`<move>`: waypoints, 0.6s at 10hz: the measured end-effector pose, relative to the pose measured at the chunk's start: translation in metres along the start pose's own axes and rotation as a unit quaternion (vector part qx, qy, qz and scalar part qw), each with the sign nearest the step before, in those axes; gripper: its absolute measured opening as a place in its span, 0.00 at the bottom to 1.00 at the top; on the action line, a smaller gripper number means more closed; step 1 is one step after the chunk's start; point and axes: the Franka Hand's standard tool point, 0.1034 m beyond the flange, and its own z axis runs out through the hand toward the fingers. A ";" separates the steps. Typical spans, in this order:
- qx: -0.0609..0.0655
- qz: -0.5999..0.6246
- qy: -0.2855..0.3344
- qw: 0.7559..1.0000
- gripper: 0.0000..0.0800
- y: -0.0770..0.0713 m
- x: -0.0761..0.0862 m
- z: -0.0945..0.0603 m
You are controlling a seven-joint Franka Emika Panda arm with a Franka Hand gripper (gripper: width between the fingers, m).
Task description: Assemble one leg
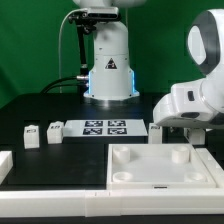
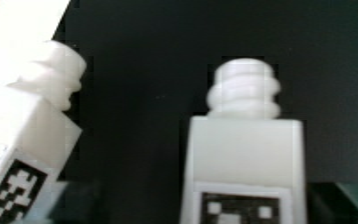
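Observation:
In the wrist view, one leg (image 2: 247, 160), a white block with a ribbed screw tip and a black-and-white tag on its face, fills the middle, very close to the camera. A second leg (image 2: 34, 130) lies beside it, tilted. In the exterior view, my gripper (image 1: 178, 128) is low over the table behind the white panel (image 1: 160, 168), next to a leg (image 1: 155, 128). Two more legs (image 1: 30, 136) (image 1: 55, 130) lie at the exterior view's left. My fingers blend into the dark table, so their spread does not show.
The marker board (image 1: 105, 127) lies mid-table in front of the arm's base (image 1: 110, 75). A white bar (image 1: 55, 200) runs along the front edge. Another white part (image 1: 4, 165) sits at the exterior view's left edge.

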 end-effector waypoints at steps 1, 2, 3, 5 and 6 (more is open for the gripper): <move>0.000 0.000 0.000 1.000 0.45 0.000 0.000 0.000; 0.000 0.000 0.000 1.000 0.36 0.000 0.000 0.000; 0.000 0.000 0.000 1.000 0.36 0.001 0.000 0.000; 0.001 0.001 0.000 1.000 0.36 0.001 0.000 0.000; 0.001 0.001 0.000 1.000 0.36 0.001 0.000 0.000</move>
